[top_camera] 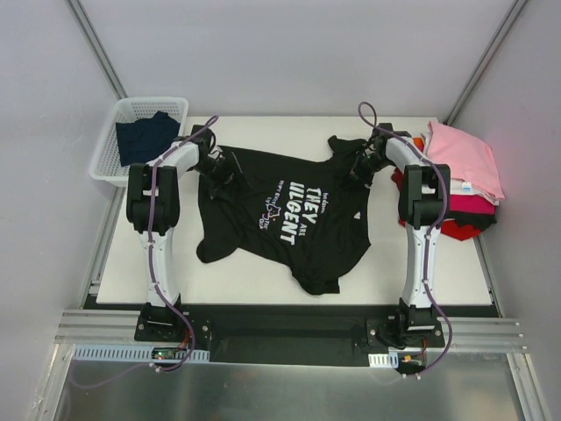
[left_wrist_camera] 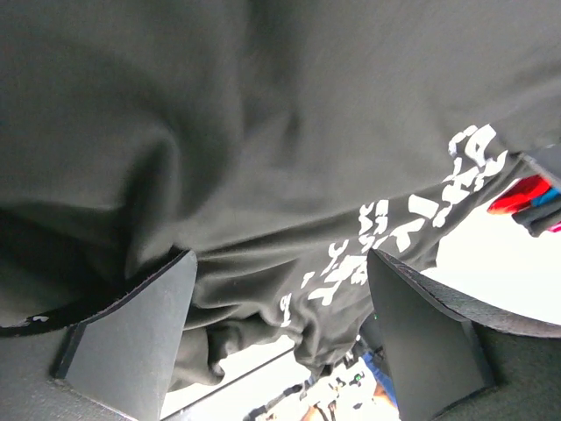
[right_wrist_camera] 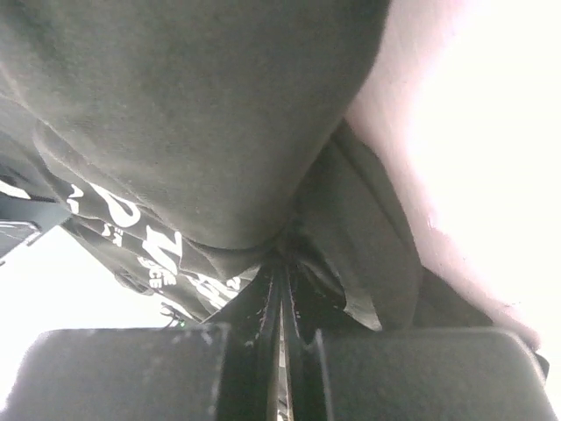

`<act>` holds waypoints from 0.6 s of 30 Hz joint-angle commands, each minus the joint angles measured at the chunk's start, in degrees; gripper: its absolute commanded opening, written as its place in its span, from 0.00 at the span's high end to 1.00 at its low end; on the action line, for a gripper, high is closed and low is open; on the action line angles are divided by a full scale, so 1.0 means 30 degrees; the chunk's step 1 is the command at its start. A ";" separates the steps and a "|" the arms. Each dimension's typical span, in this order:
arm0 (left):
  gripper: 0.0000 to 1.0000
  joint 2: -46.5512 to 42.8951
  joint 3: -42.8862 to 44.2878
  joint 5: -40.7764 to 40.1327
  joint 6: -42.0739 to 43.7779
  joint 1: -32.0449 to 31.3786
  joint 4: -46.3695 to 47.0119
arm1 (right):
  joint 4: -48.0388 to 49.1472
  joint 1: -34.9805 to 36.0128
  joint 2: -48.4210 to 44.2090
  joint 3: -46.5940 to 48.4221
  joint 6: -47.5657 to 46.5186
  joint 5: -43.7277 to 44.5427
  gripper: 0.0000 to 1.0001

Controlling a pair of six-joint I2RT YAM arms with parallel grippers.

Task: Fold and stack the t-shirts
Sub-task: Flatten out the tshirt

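A black t-shirt [top_camera: 289,210] with white lettering lies rumpled in the middle of the white table, chest print up. My left gripper [top_camera: 226,167] is near its far left hem corner. In the left wrist view the gripper [left_wrist_camera: 280,333] is open wide, with the black cloth [left_wrist_camera: 263,132] bunched ahead of and between the fingers [left_wrist_camera: 131,342]. My right gripper [top_camera: 358,167] is at the far right shoulder. In the right wrist view it [right_wrist_camera: 280,289] is shut on a fold of the black cloth [right_wrist_camera: 175,114].
A white basket [top_camera: 131,105] at the far left holds a dark navy shirt [top_camera: 147,136]. At the right edge is a stack with a pink shirt [top_camera: 465,153] on top, magenta [top_camera: 469,204] and red [top_camera: 460,228] below, and orange [top_camera: 421,140] peeking out behind.
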 commanded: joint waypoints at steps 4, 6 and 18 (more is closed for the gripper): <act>0.20 -0.1698 -0.2468 -0.1087 0.1101 -0.0065 -0.0913 | -0.0016 -0.0105 -0.0009 0.0472 0.0069 -0.0314 0.99; 0.19 -0.2283 -0.2705 -0.1263 0.1248 -0.0065 -0.0942 | 0.0276 -0.0163 -0.0795 0.0239 0.0156 -0.1249 0.98; 0.11 -0.5797 -0.1094 -0.1118 0.1689 -0.0065 -0.1557 | 0.0248 -0.0076 -0.8062 -0.6226 -0.0985 -0.2043 0.62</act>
